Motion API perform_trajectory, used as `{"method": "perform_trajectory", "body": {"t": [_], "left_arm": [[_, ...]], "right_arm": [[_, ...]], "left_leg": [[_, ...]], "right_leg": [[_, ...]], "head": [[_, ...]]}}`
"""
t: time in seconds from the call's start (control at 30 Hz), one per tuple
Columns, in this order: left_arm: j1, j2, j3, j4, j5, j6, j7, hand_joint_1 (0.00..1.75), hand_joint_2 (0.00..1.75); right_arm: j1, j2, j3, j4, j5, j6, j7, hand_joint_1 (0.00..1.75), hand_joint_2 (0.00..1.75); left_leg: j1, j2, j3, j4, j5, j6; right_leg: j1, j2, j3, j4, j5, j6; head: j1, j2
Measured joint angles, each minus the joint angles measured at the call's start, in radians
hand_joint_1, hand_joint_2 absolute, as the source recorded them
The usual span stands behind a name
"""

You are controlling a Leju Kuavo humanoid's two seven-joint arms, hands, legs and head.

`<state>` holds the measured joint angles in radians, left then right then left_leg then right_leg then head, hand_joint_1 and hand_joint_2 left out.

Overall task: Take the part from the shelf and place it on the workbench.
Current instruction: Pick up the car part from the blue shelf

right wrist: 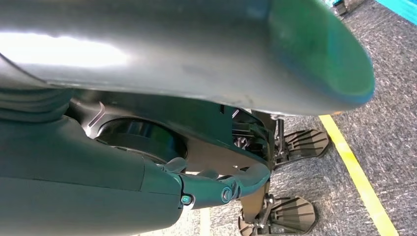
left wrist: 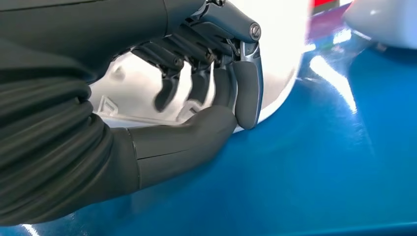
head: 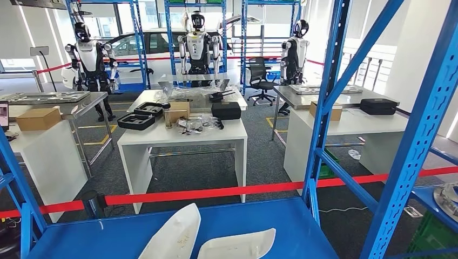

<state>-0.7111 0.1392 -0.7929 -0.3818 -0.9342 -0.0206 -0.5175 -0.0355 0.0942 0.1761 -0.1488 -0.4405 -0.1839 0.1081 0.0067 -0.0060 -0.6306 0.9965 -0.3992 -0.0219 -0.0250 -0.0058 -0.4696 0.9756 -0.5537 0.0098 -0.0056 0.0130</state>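
White plastic, smooth and curved like a shell, is the part point(left wrist: 275, 59) the robot has to fetch. It lies on the blue shelf point(head: 281, 221) close in front of the robot, and the left hand point(left wrist: 196, 98) has reached it. In the left wrist view the dark fingers point(left wrist: 196, 86) curl over the part's rim into its hollow side, while the thick grey thumb point(left wrist: 182, 135) presses from underneath, against the fingertips. This looks like a pinch on the thin edge, probably chosen because the broad shell gives nothing else to close around. The part's lower edge seems to rest on the shelf, so lifting has likely not begun.

A second white part point(head: 237, 245) lies on the shelf just beyond the fingers, apart from the one being gripped.

The right hand point(right wrist: 226, 189) hangs beside the robot's body above grey carpet; whether its fingers are spread or curled cannot be told.

Beyond the shelf and a red barrier tape point(head: 216, 191) stands a white table point(head: 178, 137), well away from the fingers. It may be the workbench.
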Motion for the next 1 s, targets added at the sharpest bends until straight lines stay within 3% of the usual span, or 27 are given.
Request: {"method": "perform_trajectory", "body": {"t": [0.13,0.27,0.43,0.47,0.57,0.6,1.0], "left_arm": [[-0.004,0.0,-0.001,0.021,0.0,0.0,0.011,1.6,1.75],[-0.006,0.0,-0.001,0.033,0.0,0.0,0.013,1.74,1.75],[-0.006,-0.003,-0.002,0.042,-0.007,0.003,0.019,1.71,1.75],[-0.006,-0.005,-0.002,0.043,-0.008,0.005,0.021,1.47,1.75],[-0.006,-0.008,-0.002,0.046,-0.002,0.023,0.021,0.21,1.75],[-0.005,-0.009,-0.002,0.046,0.007,0.032,0.016,0.01,1.75],[0.011,-0.049,0.088,0.041,0.171,0.199,-0.094,0.0,1.75]], "right_arm": [[0.0,0.0,0.002,0.0,0.0,0.0,-0.002,0.0,0.0],[0.0,0.0,0.002,0.0,-0.001,0.0,-0.002,0.0,0.0],[0.0,0.0,0.002,0.0,-0.007,0.0,-0.002,0.0,0.0],[0.0,0.0,0.002,0.0,-0.008,0.0,-0.003,0.0,0.0],[0.0,0.0,0.002,0.0,-0.012,0.0,-0.01,0.0,0.0],[0.0,0.0,0.002,0.0,-0.013,0.0,-0.012,0.0,0.0],[0.0,-0.001,0.002,0.0,-0.034,-0.005,-0.016,0.0,0.0]], "left_leg": [[0.0,0.0,0.001,0.0,0.0,0.0],[0.0,0.0,0.003,0.0,0.0,0.0],[0.0,0.0,0.004,0.0,0.0,0.0],[0.0,0.0,0.004,0.0,0.0,0.0],[0.0,0.0,0.004,0.0,0.0,0.0],[0.0,0.0,0.004,0.0,0.0,0.0],[0.0,0.0,0.004,0.0,0.0,0.0]], "right_leg": [[0.0,0.0,0.001,0.0,0.0,0.0],[0.0,0.0,0.003,0.0,0.0,0.0],[0.0,0.0,0.003,0.0,0.0,0.0],[0.0,0.0,0.003,0.0,0.0,0.0],[0.0,0.0,0.004,0.0,0.0,0.0],[0.0,0.0,0.004,0.0,0.0,0.0],[0.0,0.0,0.004,0.0,0.0,0.0]], "head": [[0.0,0.0],[0.0,0.0],[0.0,0.0],[0.0,0.0],[0.0,0.0],[0.0,0.0],[0.0,0.0]]}}
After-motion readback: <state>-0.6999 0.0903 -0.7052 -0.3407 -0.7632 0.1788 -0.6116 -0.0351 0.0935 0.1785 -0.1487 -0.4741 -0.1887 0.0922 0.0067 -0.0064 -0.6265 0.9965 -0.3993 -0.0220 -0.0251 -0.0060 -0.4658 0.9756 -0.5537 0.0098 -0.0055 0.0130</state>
